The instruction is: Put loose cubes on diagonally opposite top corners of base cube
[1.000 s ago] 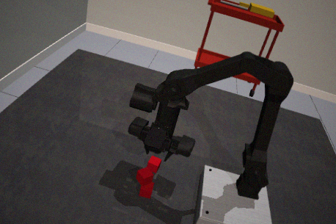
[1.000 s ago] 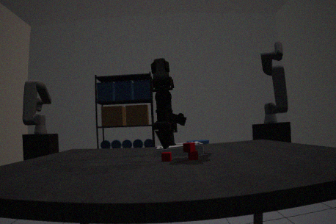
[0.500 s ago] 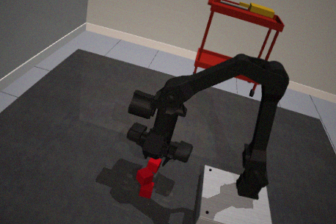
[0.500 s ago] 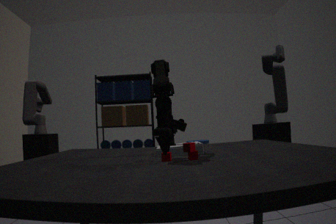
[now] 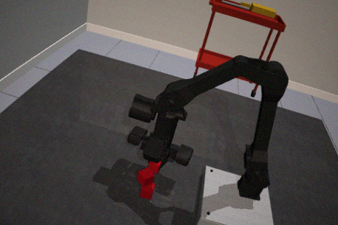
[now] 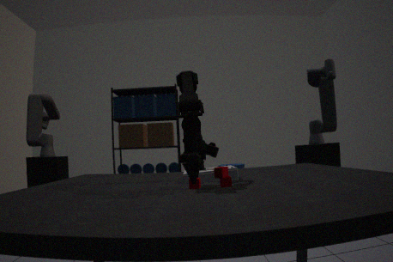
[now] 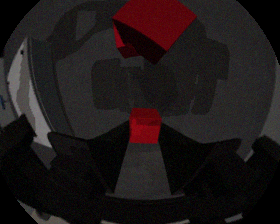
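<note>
You are looking at a black robot arm [image 5: 258,72] [image 6: 191,131] reaching down to a dark tabletop [image 5: 107,85] [image 6: 142,207], where there are three red cubes. Its gripper [image 5: 156,164] [image 6: 194,179] [image 7: 144,124] points downward, its fingers partly open, at the width of one loose cube [image 5: 155,167] [image 6: 195,185] [image 7: 145,129]. In your wrist view, a fingertip meets each side of that cube, so the fingers appear to have hold of it; it sits low, at tabletop level. Near it, well apart from the fingers, is a two-cube stack. The base cube [image 5: 147,191] [image 6: 226,182] [image 7: 127,50] is at the bottom, and the other loose cube [image 5: 145,176] [image 6: 221,172] [image 7: 155,22] rests on top, shifted toward one corner so that it overhangs. You can see it turned at an angle to the held cube in the wrist view. The base cube's opposite top corner is uncapped. The arm's foot stands on a pale metal plate [image 5: 212,192] beside the cubes. Beyond the tabletop, your top view shows a red cart [image 5: 245,13] with yellow items on its upper tray, and the exterior view a shelf unit [image 6: 146,119] holding blue bins and brown boxes.
</note>
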Tool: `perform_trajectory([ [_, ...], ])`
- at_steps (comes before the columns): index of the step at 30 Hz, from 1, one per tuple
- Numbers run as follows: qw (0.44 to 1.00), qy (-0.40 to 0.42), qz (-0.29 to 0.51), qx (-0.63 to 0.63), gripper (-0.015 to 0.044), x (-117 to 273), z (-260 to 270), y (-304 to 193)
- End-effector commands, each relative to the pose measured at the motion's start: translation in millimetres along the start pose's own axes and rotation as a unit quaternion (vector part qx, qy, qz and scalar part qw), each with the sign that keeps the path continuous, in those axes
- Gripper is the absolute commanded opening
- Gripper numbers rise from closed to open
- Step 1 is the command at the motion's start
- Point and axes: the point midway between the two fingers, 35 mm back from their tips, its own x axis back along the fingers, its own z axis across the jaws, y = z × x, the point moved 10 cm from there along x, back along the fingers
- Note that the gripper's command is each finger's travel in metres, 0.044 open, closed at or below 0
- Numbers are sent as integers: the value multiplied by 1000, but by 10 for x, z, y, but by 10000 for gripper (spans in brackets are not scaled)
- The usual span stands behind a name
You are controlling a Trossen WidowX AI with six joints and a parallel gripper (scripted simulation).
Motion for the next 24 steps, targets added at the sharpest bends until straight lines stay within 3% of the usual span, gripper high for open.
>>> perform_trajectory([
  [1, 1000, -4, 2, 1, 105, 0, -10, 1],
  [24, 1000, -17, 1, -8, 105, 310, -90, 21],
])
